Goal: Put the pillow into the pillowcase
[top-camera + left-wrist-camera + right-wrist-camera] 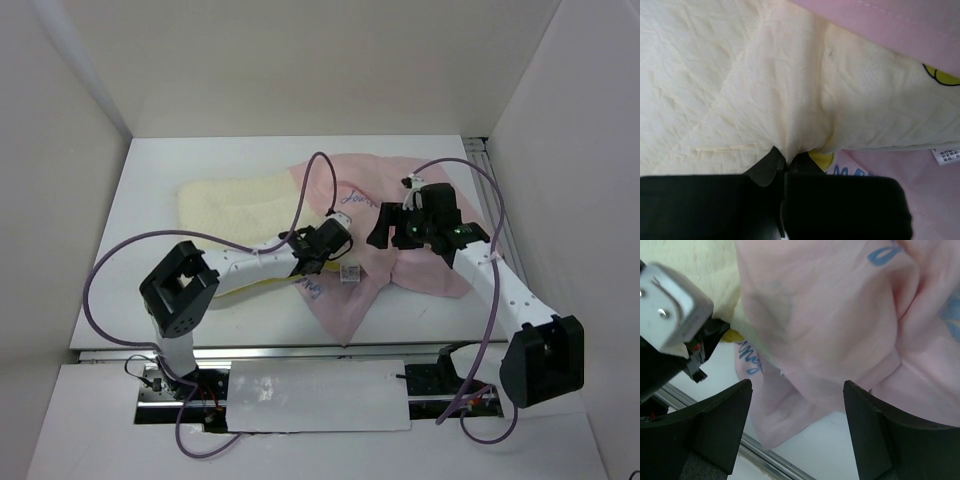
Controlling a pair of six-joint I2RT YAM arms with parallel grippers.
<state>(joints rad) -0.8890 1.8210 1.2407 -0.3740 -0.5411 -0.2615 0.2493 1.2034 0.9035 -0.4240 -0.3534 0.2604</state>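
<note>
left gripper (322,247) sits mid-table where the pillow (235,205), its long axis running toward the left edge, meets the pillowcase (375,175) spread toward the right edge. from the left wrist, its jaws are pinched together on a fold of the pillow, with the pillowcase straight ahead. from the right wrist, the right gripper (797,415) hangs over the pillowcase with its jaws apart and empty, so the left arm is nearer the pillow.

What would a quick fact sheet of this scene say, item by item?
Pillow: cream, on the white table, right end covered by the pillowcase
Pillowcase: pale pink, crumpled, blue lettering
Left jaws: shut, pinching pillow fabric
Right jaws: open, over the pillowcase
</note>
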